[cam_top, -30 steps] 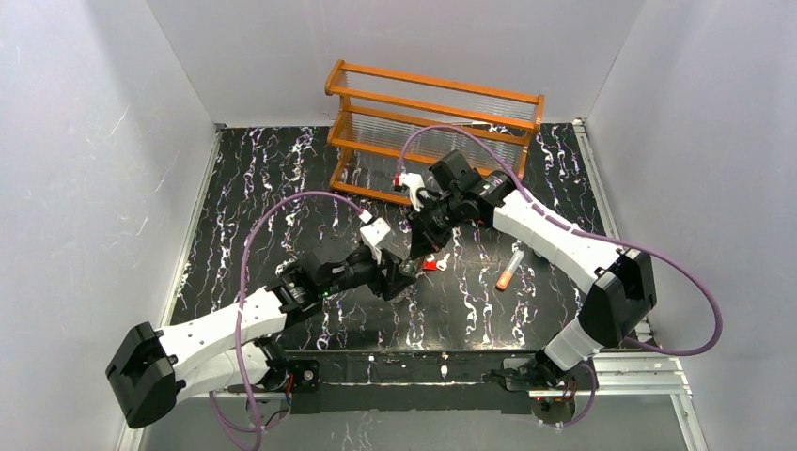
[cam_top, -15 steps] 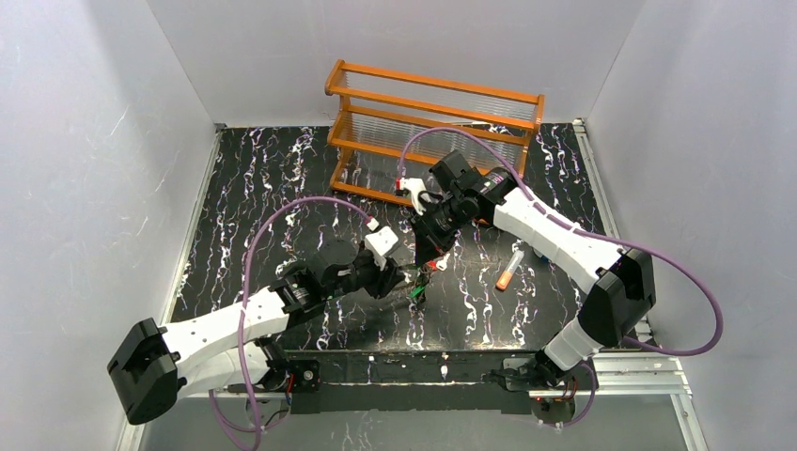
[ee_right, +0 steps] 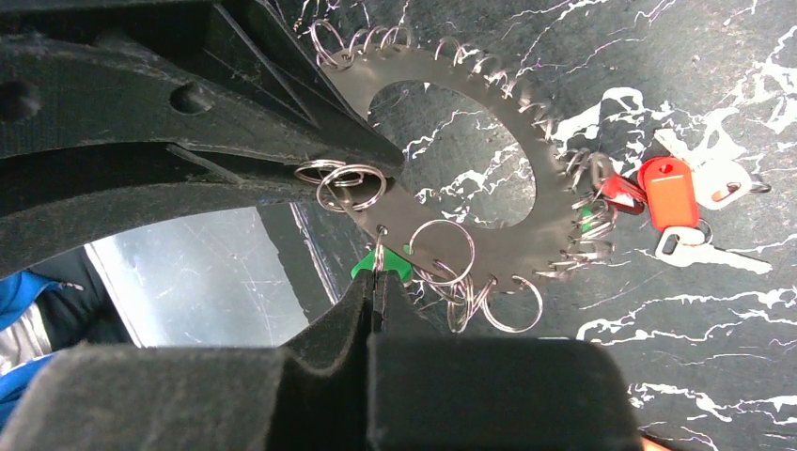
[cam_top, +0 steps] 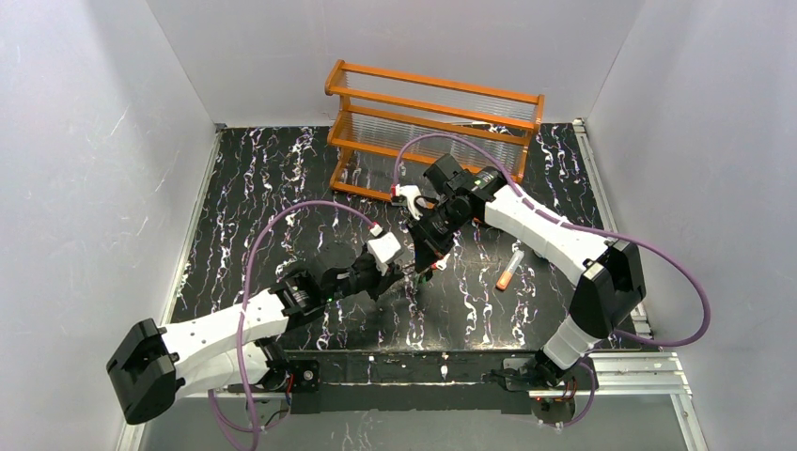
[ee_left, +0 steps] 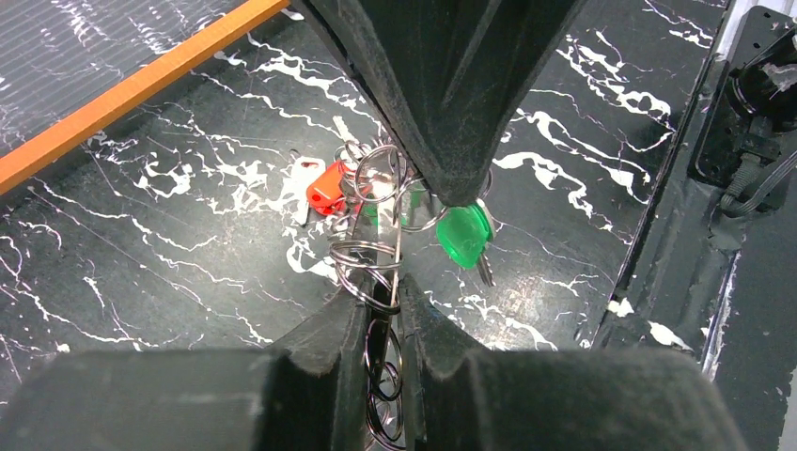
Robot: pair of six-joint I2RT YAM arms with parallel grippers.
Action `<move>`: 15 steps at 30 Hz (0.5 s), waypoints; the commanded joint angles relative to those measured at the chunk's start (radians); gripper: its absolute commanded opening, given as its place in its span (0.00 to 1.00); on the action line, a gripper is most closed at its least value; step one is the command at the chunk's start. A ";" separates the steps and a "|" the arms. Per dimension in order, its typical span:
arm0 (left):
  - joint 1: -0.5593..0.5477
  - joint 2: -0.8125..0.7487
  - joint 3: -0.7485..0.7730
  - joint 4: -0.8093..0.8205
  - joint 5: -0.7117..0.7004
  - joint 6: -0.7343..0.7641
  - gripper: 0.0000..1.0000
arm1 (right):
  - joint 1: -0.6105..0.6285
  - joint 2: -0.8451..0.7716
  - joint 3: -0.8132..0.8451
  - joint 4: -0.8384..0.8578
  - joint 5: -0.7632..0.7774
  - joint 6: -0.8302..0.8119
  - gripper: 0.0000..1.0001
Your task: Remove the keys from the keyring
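The keyring (ee_right: 512,246), a flat dark-grey toothed ring hung with several small split rings, is held up on edge between both grippers over the black marbled table. My left gripper (ee_left: 385,301) is shut on its rim, with split rings showing between the fingers. My right gripper (ee_right: 378,287) is shut on one thin split ring at the rim, and a green key (ee_left: 462,235) hangs just below its tip. Red keys (ee_right: 667,193) and a white-headed key (ee_right: 719,178) lie on the table at the ring's far side. In the top view the two grippers meet at mid-table (cam_top: 418,271).
An orange wooden rack (cam_top: 432,122) stands at the back of the table, just behind the right arm. A clear tube with an orange cap (cam_top: 508,271) lies to the right of the grippers. White walls close in the table on three sides.
The left gripper has shut on the keyring's rim after standing open beside it. The right gripper, still shut, has shifted slightly with its split ring.
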State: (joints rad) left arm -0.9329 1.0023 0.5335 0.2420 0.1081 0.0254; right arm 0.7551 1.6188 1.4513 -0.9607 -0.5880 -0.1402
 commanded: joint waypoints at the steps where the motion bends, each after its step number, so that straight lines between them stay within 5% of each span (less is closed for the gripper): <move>1: 0.002 -0.051 -0.008 0.048 -0.040 0.011 0.08 | 0.013 0.002 0.041 -0.068 -0.033 -0.025 0.01; 3: 0.001 -0.082 -0.017 0.022 -0.025 0.008 0.26 | 0.013 -0.003 0.044 -0.073 -0.029 -0.036 0.01; 6: 0.002 -0.157 -0.031 0.001 -0.019 0.009 0.39 | 0.013 -0.008 0.050 -0.083 -0.022 -0.055 0.01; 15: 0.010 -0.154 0.038 -0.066 0.136 0.063 0.47 | 0.020 -0.013 0.072 -0.104 -0.047 -0.122 0.01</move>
State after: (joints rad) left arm -0.9314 0.8051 0.5220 0.2150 0.1509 0.0589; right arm 0.7673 1.6211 1.4681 -1.0443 -0.5877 -0.2180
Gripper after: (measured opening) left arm 0.461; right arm 0.032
